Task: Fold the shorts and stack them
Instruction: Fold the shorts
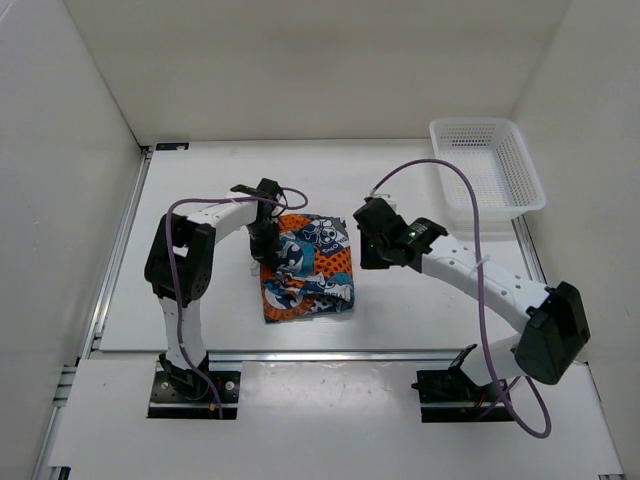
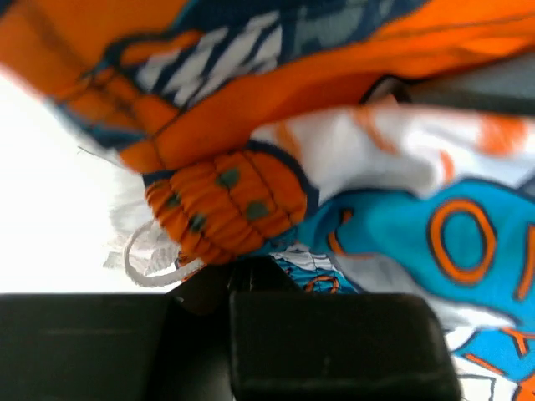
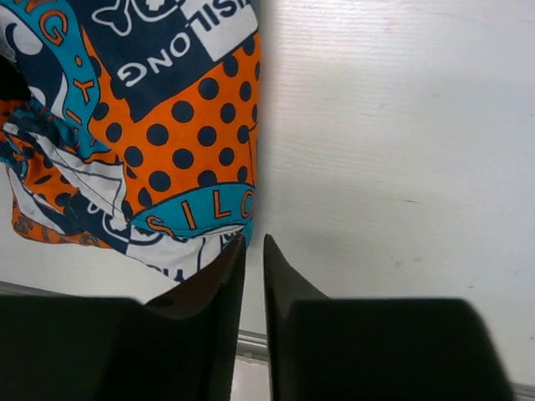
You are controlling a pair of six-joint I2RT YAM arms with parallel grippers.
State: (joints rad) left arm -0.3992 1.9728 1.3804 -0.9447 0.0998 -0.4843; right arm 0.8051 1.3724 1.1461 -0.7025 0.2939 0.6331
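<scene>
Midway between the table's (image 1: 200, 300) edges, left end effector (image 1: 266, 240), jaws closed, could drag the folded shorts (image 1: 312, 272) open; right end effector (image 3: 252, 247) nearly closed, empty.

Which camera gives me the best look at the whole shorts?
Top external: the shorts appear nearly whole, as a folded bundle. Left wrist shows only a blurry close-up of gathered orange, blue and white fabric; right wrist shows only one printed part.

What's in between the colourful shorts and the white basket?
The right gripper, close beside the shorts. From there to the basket it is just bare table, with the arm's purple cable arching over. The top view shows this.
</scene>
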